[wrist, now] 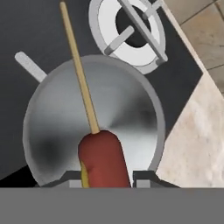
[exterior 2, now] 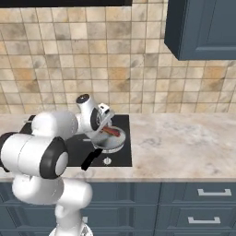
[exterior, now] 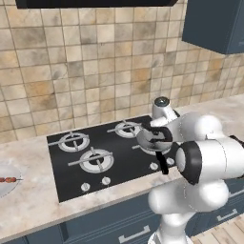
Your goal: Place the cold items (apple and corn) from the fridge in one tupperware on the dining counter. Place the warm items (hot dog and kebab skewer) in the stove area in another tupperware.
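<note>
The white arm bends forward and down over the black stove (exterior: pixel 100 157), its gripper (wrist: pixel 106 177) lowered into a steel pan (wrist: pixel 57 127) on the near right burner, fingers closed around the hot dog (wrist: pixel 103 162) lying inside it.

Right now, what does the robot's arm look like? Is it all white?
Mostly white. The arm is built from fat, rounded, glossy white segments, with dark black rings and caps at the joints. Its wrist ends in a white hand with a grey round cap on top. The gripper has two small dark fingertips. No cables show.
</note>
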